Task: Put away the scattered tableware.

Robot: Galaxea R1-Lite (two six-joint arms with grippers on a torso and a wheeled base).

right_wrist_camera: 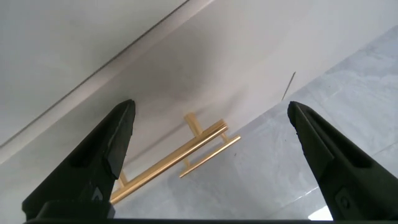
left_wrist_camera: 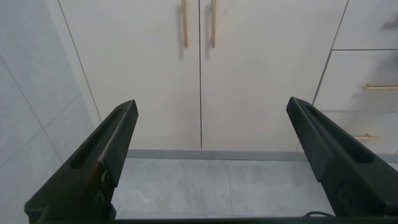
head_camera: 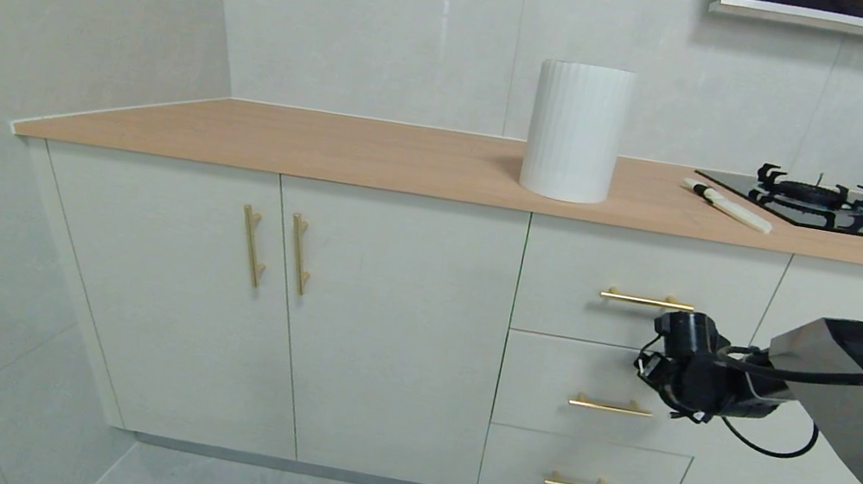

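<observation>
Right gripper (right_wrist_camera: 210, 111), spread wide and empty, hangs near a drawer handle (right_wrist_camera: 186, 155); left gripper (left_wrist_camera: 211, 109) gapes empty.

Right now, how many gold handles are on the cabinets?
5: two upright door handles; three drawer handles, top, middle, bottom. The right arm may hide more.

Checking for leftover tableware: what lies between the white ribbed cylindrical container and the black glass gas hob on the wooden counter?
A cream stick-shaped utensil with a black end, shown in the head view.
</observation>
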